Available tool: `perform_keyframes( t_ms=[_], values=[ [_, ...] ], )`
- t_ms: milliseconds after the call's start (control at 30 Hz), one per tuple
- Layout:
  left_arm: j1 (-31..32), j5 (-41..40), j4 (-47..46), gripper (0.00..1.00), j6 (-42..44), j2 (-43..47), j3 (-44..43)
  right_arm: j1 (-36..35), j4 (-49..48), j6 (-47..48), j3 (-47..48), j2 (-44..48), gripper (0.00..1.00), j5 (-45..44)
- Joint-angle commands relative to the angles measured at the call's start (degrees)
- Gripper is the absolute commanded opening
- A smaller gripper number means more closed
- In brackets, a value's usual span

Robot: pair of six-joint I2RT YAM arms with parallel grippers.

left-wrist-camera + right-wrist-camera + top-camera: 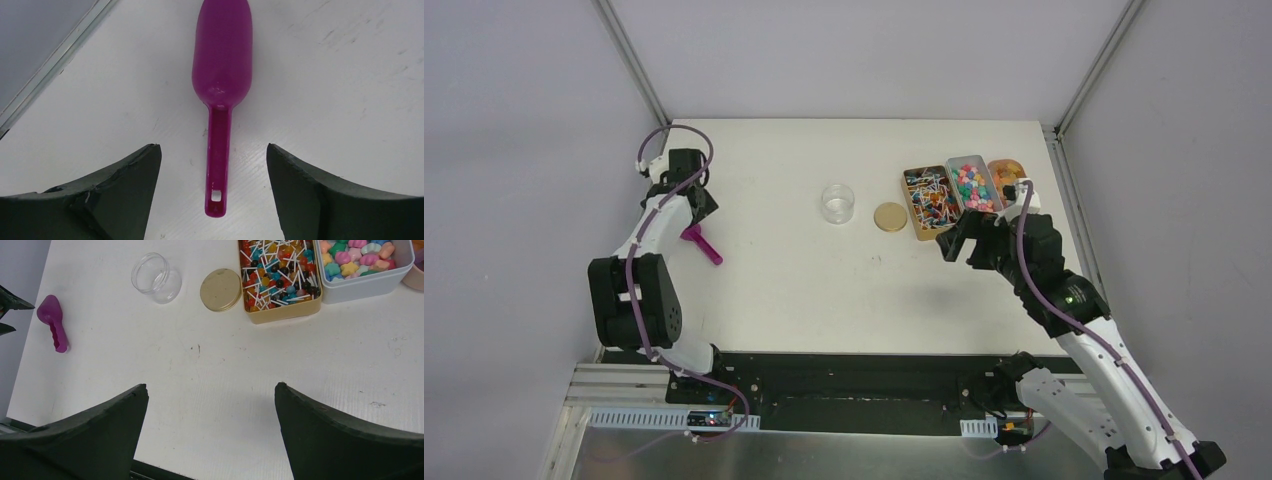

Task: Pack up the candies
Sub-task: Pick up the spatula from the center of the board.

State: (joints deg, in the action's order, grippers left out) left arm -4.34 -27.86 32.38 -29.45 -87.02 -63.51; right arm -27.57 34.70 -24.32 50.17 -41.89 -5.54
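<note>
- Top view: I see small mixed-colour candies [972, 187] in a white rectangular tub [965, 158] at the worktop's [804, 280] 2 o'clock, and a purple plastic scoop [704, 245] at 9 o'clock.
- Left wrist: left fingers [125, 190] released, straddling the scoop's handle without touching.
- Right wrist: right fingers [100, 430] spread, grasping nothing; candies at 1 o'clock.

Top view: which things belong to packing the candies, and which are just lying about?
Job: small mixed-colour candies; purple plastic scoop; clear round jar; gold round lid.
Lying about: yellow tin of mini lollipops; orange rounded tub.
</note>
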Motion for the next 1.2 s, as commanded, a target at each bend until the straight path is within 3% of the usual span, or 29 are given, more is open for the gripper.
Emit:
perform_keyframes(
  t_ms=[0,267,800,1167],
  values=[
    [-1.86,2.69,-0.72,0.78,-2.06,-2.49,0.38,0.2,-2.71,0.37,-0.07,0.87,1.0,0.12],
    [-4.25,11.64,-3.56,0.62,-2.1,-6.99,1.55,0.21,-3.93,0.44,-0.83,2.12,1.0,1.5],
    [-5.09,11.51,-3.36,0.43,-2.52,-11.39,2.52,0.23,-4.61,-0.49,-0.74,1.15,1.0,1.74],
    [-5.07,14.14,-3.2,0.12,-2.3,-10.22,3.03,0.25,-4.44,-1.49,-0.68,0.93,1.0,2.61]
  ],
)
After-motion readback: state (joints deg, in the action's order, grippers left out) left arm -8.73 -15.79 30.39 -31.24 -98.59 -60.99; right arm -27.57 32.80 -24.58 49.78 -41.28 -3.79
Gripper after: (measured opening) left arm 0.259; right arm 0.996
